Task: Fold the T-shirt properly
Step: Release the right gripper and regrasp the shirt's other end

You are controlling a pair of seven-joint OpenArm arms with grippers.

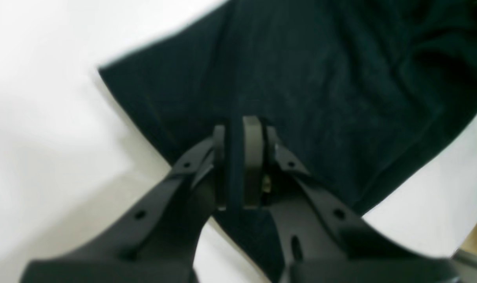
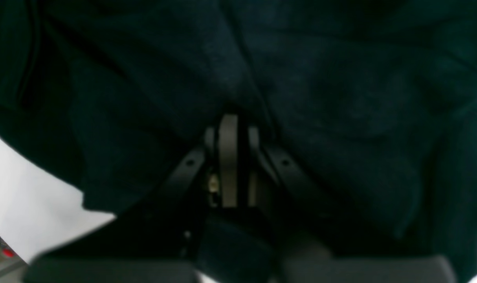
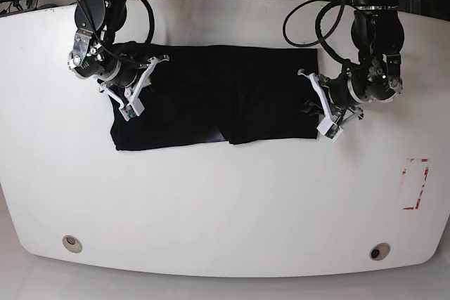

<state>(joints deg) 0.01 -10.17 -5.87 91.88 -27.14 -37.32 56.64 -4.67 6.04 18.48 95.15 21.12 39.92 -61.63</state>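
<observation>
The black T-shirt [image 3: 211, 96] lies spread flat on the white table [image 3: 225, 201], its long side running left to right in the base view. My left gripper [image 1: 238, 122] is at the shirt's right edge [image 3: 309, 107] and is nearly shut above the black cloth [image 1: 340, 78], with nothing between its pads. At the shirt's left end, my right gripper [image 2: 238, 120] [image 3: 118, 98] has its fingers close together with the dark cloth [image 2: 340, 98] lying flat below their tips. The shirt's neck is not visible.
A red rectangular marking [image 3: 415, 184] sits on the table at the far right. Two round fittings [image 3: 70, 242] [image 3: 380, 251] lie near the front edge. Cables hang behind the back edge of the table.
</observation>
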